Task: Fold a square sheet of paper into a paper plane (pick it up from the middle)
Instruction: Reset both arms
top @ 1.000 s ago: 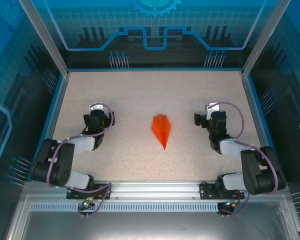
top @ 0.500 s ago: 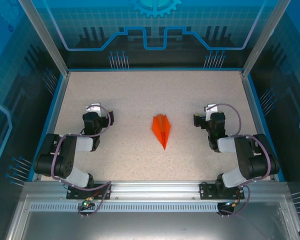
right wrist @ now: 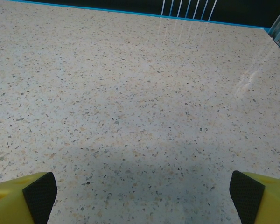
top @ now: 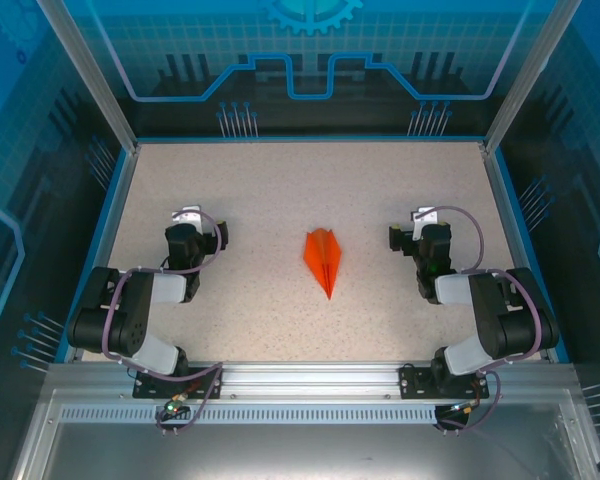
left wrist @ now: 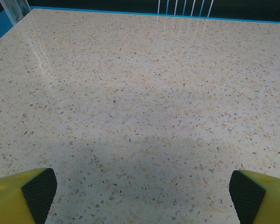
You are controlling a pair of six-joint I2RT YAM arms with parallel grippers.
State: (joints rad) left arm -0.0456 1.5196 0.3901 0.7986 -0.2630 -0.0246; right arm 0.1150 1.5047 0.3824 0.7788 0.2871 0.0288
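The orange paper plane lies flat in the middle of the speckled table, a narrow dart with a centre crease, its tip pointing toward the near edge. My left gripper is folded back to the left of it, well apart. In the left wrist view its jaws stand wide open over bare tabletop, with one black pad at each lower corner. My right gripper sits to the right of the plane, also apart. Its jaws are wide open with nothing between the pads.
A blue rim and dark, blue-patterned walls on metal posts enclose the table. A metal rail at the near edge carries both arm bases. Bare tabletop surrounds the plane on all sides.
Both arms have shifted only slightly since a second ago. The plane has not moved, and both grippers stay open.
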